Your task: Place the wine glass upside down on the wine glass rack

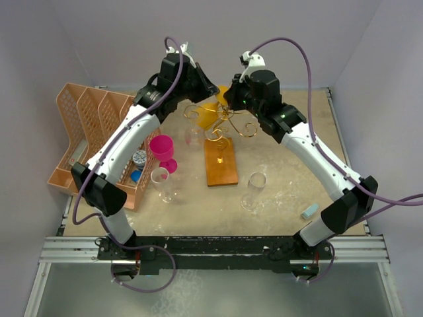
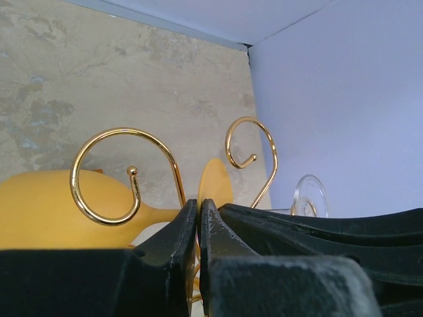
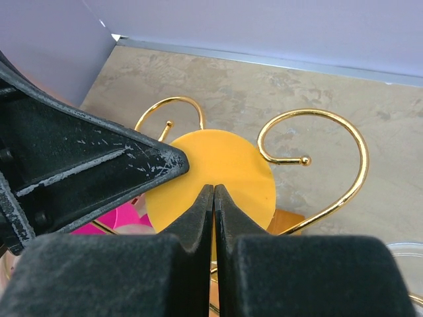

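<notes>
From above, the gold wire wine glass rack [image 1: 221, 125], with curled spiral arms, stands on its rectangular reddish-brown wooden base [image 1: 221, 165] in the middle of the mottled beige table [image 1: 284, 198]. Both arms reach to its far side. There the left gripper [image 1: 213, 89] and right gripper [image 1: 229, 100] meet over the opaque yellow wine glass [image 1: 211, 113], which sits among the far spirals. To the left are a peach plastic lattice organiser [image 1: 86, 125], a magenta wine glass [image 1: 162, 146] and a clear stemmed glass [image 1: 162, 181]. A clear flute [image 1: 253, 188] stands to the right of the base.

In the left wrist view, the left gripper [image 2: 199, 218] has its jaws pressed together, leaving only a hairline seam. Just beyond the tips the yellow wine glass [image 2: 39, 205] lies sideways in the frame. Its bowl is at the left, its stem runs towards the tips, and its round foot is seen edge-on just above them. I cannot tell whether the stem is pinched. Gold spirals curl on either side.

In the right wrist view, the right gripper [image 3: 213, 191] is clamped flat with nothing between the jaws. Its tips lie just in front of the glass's round yellow foot [image 3: 225, 165], which faces the camera. The left gripper's black finger [image 3: 132, 165] comes in from the left, its tip at the edge of the foot.
</notes>
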You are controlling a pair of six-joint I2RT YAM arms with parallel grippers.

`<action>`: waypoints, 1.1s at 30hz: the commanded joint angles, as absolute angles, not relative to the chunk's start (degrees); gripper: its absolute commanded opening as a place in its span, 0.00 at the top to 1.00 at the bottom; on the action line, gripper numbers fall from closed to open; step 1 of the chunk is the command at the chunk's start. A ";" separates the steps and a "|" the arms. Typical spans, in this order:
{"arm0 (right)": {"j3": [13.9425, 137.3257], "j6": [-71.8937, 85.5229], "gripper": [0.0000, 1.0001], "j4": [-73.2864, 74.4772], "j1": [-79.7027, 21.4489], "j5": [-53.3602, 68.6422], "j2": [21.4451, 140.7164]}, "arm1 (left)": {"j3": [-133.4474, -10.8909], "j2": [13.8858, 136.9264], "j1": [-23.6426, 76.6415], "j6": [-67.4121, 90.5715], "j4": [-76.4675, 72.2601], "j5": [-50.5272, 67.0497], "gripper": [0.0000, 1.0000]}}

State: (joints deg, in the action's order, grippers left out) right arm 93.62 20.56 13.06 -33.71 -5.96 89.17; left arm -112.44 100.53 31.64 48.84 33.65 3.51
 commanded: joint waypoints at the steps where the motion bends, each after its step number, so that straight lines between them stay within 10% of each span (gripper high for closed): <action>1: 96.64 22.28 0.99 10.87 -33.98 -8.46 86.09 | -110.63 97.19 31.38 52.06 28.15 7.02 1.00; 33: 95.00 30.26 0.86 0.35 -33.97 -10.95 76.55 | -102.31 91.97 31.27 60.14 14.19 10.42 1.00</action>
State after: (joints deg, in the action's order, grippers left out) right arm 95.13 29.52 3.51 -33.74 -9.74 78.63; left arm -101.34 92.73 31.27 58.13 20.40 7.70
